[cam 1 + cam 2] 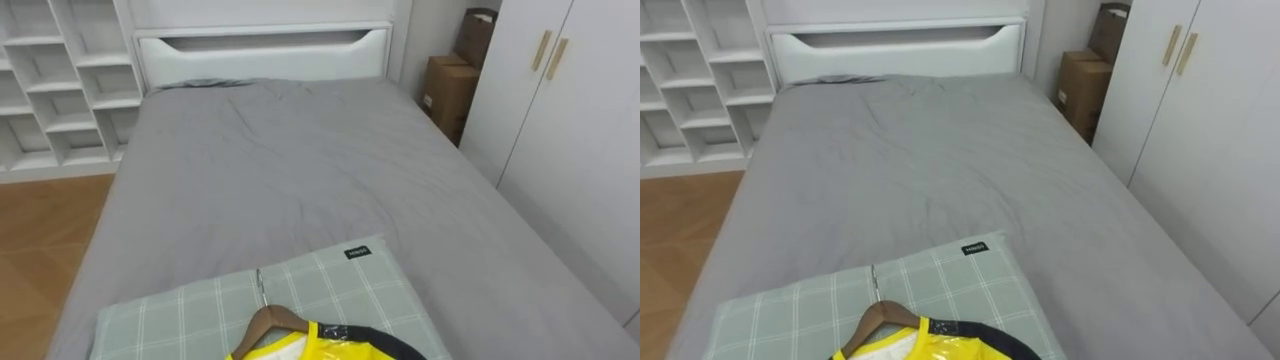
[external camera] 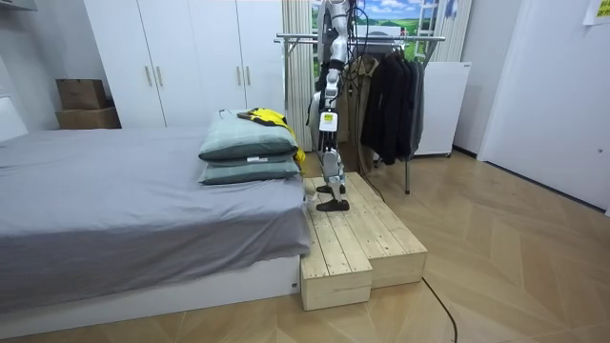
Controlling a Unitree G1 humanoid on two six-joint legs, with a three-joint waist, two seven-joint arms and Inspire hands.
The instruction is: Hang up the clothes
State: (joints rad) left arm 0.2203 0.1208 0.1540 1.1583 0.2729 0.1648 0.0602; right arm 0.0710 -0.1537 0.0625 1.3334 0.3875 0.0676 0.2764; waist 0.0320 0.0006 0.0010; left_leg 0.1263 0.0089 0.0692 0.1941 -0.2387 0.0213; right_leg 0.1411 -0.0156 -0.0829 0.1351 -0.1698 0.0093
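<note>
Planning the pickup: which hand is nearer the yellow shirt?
Probably left: the shirt lies slightly left ahead; left hand hangs by the pillows; right hand can't be placed.

The bed [image 1: 300, 170] is plain grey. The pillow [image 1: 340, 285] is pale green with a white check. The garment [image 1: 300, 350] is bright yellow with dark navy trim, on a brown wooden hanger [image 1: 272, 318]. The headboard [image 1: 260, 50], shelves [image 1: 60, 90] and wardrobe [image 1: 590, 120] are white, with gold handles [image 1: 541, 50]. The boxes [image 1: 448, 92] are brown.
</note>
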